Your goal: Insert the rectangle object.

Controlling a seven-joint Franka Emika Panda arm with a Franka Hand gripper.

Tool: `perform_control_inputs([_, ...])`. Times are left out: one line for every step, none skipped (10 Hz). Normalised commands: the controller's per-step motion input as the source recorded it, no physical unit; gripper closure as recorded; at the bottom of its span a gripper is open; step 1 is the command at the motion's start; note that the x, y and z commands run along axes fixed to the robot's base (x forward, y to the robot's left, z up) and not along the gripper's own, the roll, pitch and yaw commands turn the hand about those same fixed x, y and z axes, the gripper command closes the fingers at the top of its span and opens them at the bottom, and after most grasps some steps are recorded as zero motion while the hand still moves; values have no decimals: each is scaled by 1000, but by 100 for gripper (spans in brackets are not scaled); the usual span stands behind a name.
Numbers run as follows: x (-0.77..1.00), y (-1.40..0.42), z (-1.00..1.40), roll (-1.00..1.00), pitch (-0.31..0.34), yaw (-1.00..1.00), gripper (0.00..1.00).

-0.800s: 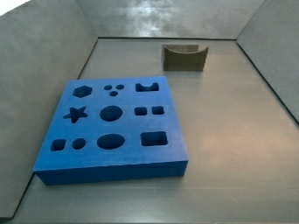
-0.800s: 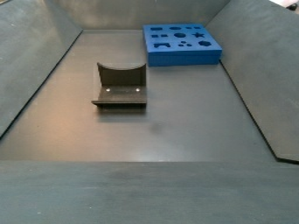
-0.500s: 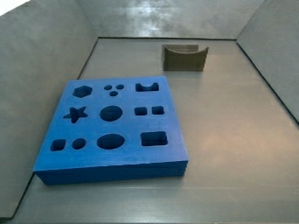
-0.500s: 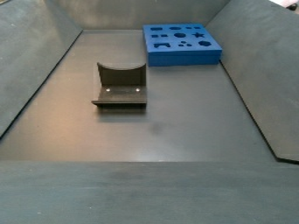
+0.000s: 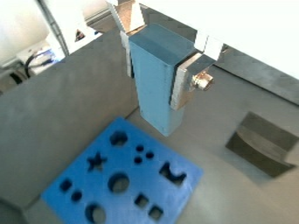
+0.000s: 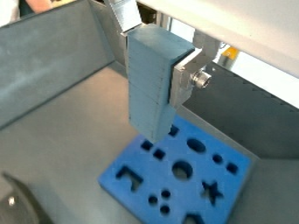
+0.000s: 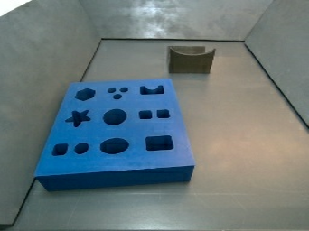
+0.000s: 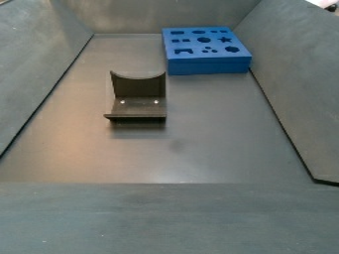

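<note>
My gripper point(image 5: 158, 66) shows only in the wrist views and is out of both side views. It is shut on the rectangle object point(image 5: 158, 87), a smooth pale steel-blue block held upright by its upper part between the silver fingers point(image 5: 184, 80). The block hangs high above the floor, over the edge of the large bright blue slab with shaped holes point(image 5: 91, 182). A wrist view shows the same grip point(image 6: 156, 61) on the block point(image 6: 149, 96) above the slab point(image 6: 158, 175). The slab lies flat on the floor in both side views point(image 7: 121, 176) point(image 8: 208, 64).
A dark olive-brown open bracket with a curved-in top edge stands on the grey floor apart from the slab, also in a side view point(image 8: 137, 97) and a wrist view point(image 5: 263, 144). Sloping grey walls point(image 7: 49, 45) enclose the floor.
</note>
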Motion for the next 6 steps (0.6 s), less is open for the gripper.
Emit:
perform_control_inputs([276,-311,64,226,114,27,100])
perform_control_inputs([629,-777,-1000,0,0,77,100])
perform_control_inputs([489,-780,-991,0,51,69,100])
perform_control_inputs([357,-797,-914,0,94,0,100])
perform_control_inputs([363,-763,-937,0,90,11,100])
perform_control_inputs([366,-634,-997,0,74,60,100])
